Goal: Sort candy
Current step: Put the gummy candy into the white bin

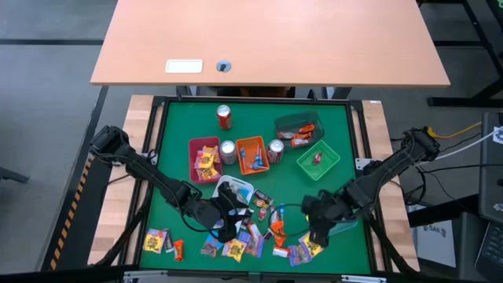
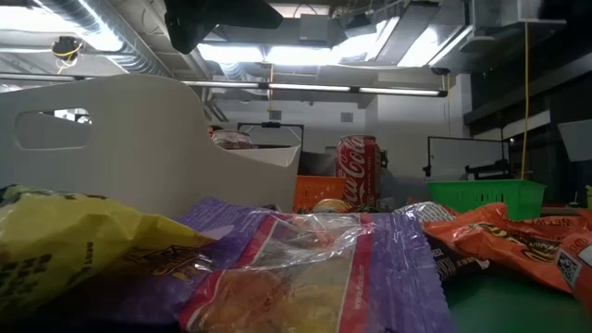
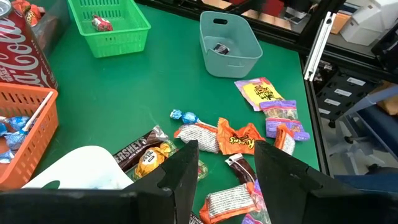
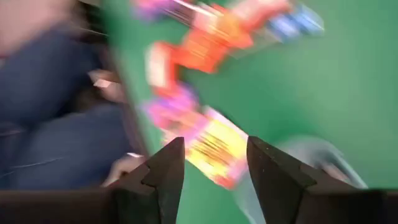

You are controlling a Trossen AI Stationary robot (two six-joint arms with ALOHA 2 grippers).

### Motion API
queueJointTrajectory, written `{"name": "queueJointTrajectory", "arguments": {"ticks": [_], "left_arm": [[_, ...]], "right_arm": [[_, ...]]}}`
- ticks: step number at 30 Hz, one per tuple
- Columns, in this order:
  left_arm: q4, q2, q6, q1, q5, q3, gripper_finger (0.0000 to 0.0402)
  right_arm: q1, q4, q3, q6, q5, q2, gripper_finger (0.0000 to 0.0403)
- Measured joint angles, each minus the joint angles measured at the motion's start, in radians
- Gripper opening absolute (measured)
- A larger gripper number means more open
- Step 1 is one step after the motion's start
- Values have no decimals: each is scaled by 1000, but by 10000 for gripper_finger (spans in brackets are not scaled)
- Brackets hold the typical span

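Several wrapped candies [image 1: 244, 240] lie loose on the green mat along the table's near edge. More candy sits at the near left [image 1: 161, 242]. My left gripper [image 1: 225, 224] hangs open over the middle of the pile. In its wrist view the fingers [image 3: 227, 174] stand on either side of orange and silver candies [image 3: 236, 140] without touching them. My right gripper [image 1: 317, 232] is open above the pile's right end, over a yellow and a purple candy [image 4: 211, 146], with nothing between its fingers [image 4: 214, 165]. The right wrist view is blurred.
Behind the pile stand a red tray [image 1: 204, 159] with yellow candy, an orange tray [image 1: 252, 155], a green basket [image 1: 317, 160], a dark tray [image 1: 297, 127] and a white tray [image 1: 233, 189]. Three soda cans [image 1: 224, 117] stand among them. A grey tub [image 3: 227, 40] sits beside my right arm.
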Motion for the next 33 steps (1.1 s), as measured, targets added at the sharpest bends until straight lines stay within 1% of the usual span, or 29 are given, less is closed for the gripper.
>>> {"name": "queueJointTrajectory", "arguments": {"ticks": [3, 7, 14, 17, 26, 33], "left_arm": [[0, 0, 0, 0, 0, 0, 145], [0, 0, 0, 0, 0, 0, 145], [0, 0, 0, 0, 0, 0, 145], [0, 0, 0, 0, 0, 0, 145], [0, 0, 0, 0, 0, 0, 145], [0, 0, 0, 0, 0, 0, 145]], "right_arm": [[33, 154, 1, -67, 17, 14, 172], [90, 243, 1, -122, 25, 57, 172], [187, 273, 1, -196, 43, 173, 172], [213, 288, 1, -216, 71, 226, 172], [217, 294, 0, -246, 107, 352, 172], [217, 295, 0, -298, 166, 413, 172]]}}
